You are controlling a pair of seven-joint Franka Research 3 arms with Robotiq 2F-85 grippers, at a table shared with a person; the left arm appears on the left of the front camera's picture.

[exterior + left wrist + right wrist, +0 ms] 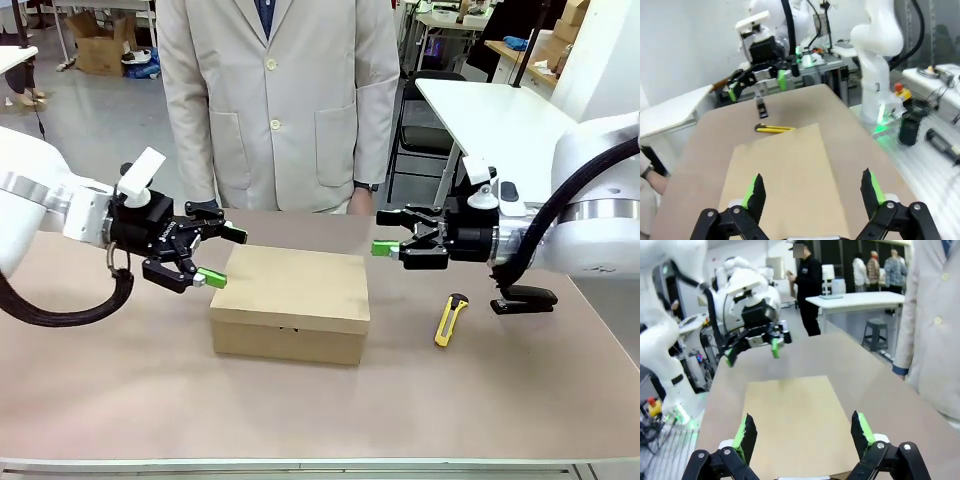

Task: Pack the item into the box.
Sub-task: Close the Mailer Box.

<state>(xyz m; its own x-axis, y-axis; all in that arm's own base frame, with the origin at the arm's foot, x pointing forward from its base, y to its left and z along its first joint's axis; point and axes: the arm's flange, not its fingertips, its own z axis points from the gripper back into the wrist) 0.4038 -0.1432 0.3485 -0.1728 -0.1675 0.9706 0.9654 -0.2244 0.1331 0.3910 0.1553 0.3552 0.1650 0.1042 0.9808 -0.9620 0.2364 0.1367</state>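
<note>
From my seat the box (291, 303) sits on the counter (120, 390) near its middle, lid down, with my left gripper (218, 257) just off its left end and my right gripper (384, 233) above and beyond its right end — both clear of it. Right of the box lies the utility knife (450, 320), then the stapler (523, 299) farther right; a person (270, 100) stands behind the counter's far edge.
</note>
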